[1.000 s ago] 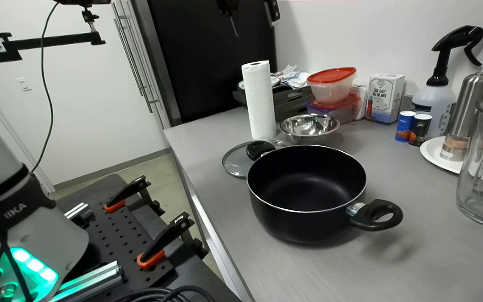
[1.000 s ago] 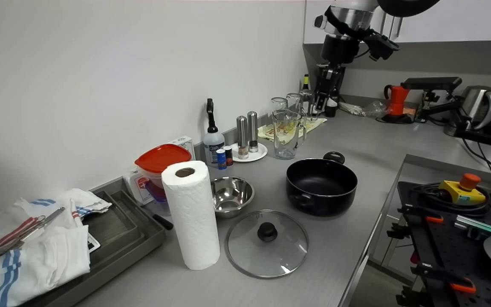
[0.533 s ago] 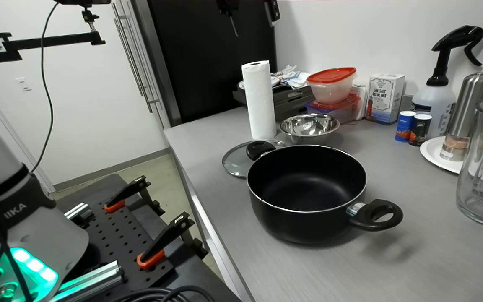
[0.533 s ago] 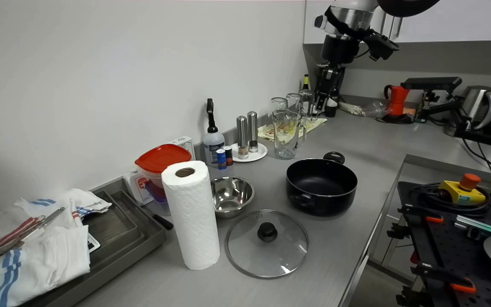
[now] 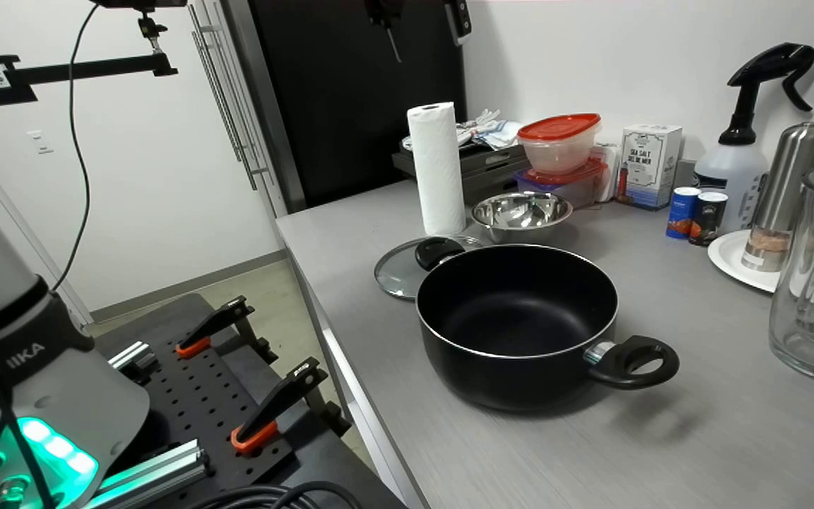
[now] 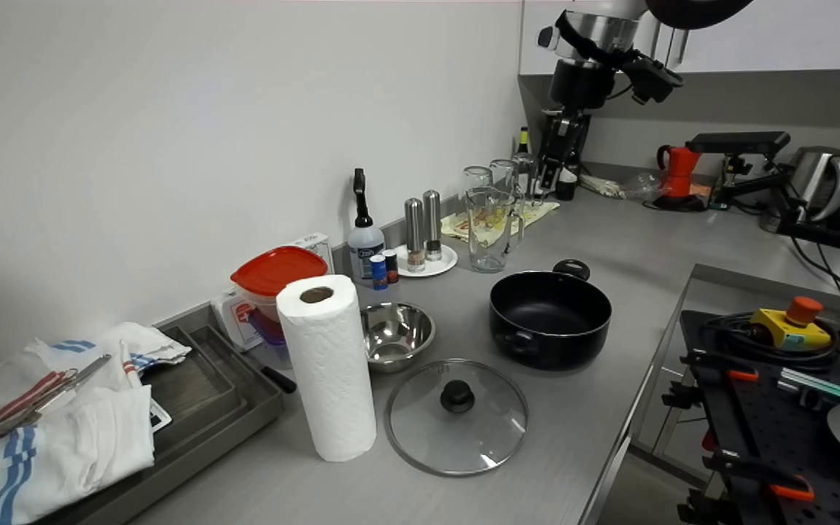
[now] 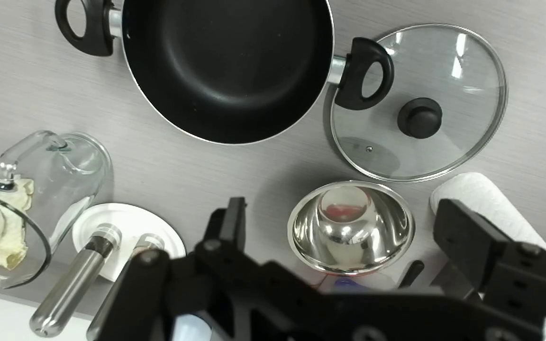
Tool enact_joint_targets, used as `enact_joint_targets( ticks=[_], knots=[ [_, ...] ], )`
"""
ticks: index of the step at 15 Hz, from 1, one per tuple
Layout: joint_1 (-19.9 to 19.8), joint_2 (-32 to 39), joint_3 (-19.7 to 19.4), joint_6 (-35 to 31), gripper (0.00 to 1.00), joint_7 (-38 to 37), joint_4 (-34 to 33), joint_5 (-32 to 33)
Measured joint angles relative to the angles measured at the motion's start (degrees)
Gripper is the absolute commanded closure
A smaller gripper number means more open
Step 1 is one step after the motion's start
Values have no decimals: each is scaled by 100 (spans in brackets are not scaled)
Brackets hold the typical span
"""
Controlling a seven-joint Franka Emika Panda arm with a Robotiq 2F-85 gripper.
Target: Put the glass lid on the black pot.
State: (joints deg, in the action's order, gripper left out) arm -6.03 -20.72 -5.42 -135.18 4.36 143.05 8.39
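The glass lid (image 6: 456, 441) lies flat on the grey counter with its dark knob (image 6: 457, 396) up. In an exterior view the lid (image 5: 398, 272) is partly hidden behind the black pot (image 5: 513, 378). The pot stands upright and uncovered beside the lid; it also shows in an exterior view (image 6: 555, 346). In the wrist view one handle of the pot (image 7: 225, 71) overlaps the edge of the lid (image 7: 467, 128). My gripper (image 7: 344, 225) is wide open and empty, high above the counter. It also shows in both exterior views (image 5: 423, 28) (image 6: 553, 175).
A shiny steel bowl (image 7: 349, 237) and a paper towel roll (image 6: 329, 379) stand close to the lid. A glass pitcher (image 6: 489, 240), two mills on a white plate (image 6: 449, 264) and a spray bottle (image 6: 366, 244) stand near the wall. A grey tray (image 6: 259, 412) holds towels.
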Motion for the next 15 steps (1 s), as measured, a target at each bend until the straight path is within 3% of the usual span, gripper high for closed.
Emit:
enact_joint_targets(
  ticks=[8,15],
  knots=[
    [106,159,150,-219,0,1,460,24],
    [292,973,555,-489,0,-68,365,212]
  ],
)
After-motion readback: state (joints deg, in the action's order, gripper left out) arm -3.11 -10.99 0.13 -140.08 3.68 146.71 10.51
